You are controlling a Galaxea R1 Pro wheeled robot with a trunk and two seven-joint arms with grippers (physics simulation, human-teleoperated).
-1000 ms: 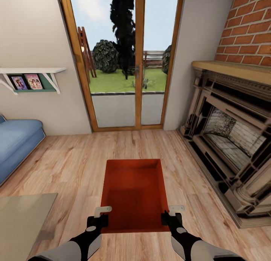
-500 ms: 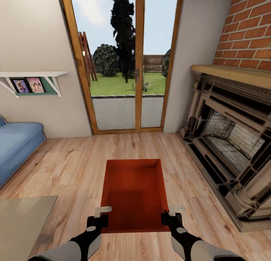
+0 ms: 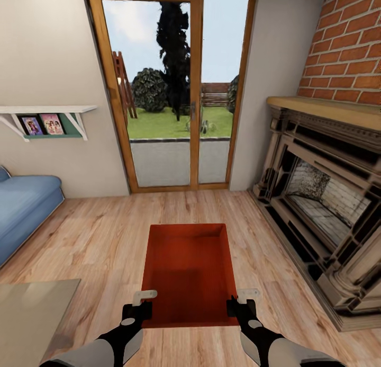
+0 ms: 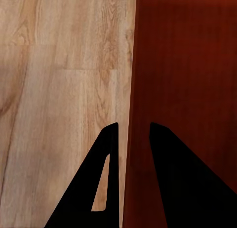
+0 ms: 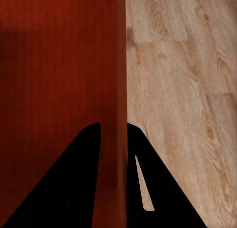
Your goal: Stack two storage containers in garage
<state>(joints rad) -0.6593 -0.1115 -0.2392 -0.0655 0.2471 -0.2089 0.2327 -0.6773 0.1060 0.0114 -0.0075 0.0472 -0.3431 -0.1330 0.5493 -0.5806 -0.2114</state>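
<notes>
From the head camera, one orange-red storage container (image 3: 189, 271) sits open-topped above the light wood-plank floor (image 3: 106, 234), directly ahead of the robot. The left gripper (image 3: 138, 303) clamps its near left wall and the right gripper (image 3: 241, 302) its near right wall. Bare planks run ahead to the wood-framed glass doors (image 3: 180, 91). The brick fireplace (image 3: 323, 197) hems the right side, the blue sofa (image 3: 24, 208) the left, under a wall shelf (image 3: 47, 118). A pale table corner (image 3: 32, 314) lies near the left arm.

In the left wrist camera, two dark fingers (image 4: 96, 188) straddle the container's thin wall (image 4: 129, 90), pinching it, with planks beside.

In the right wrist camera, the fingers (image 5: 148, 188) likewise pinch the wall edge (image 5: 121, 80), floor alongside.
</notes>
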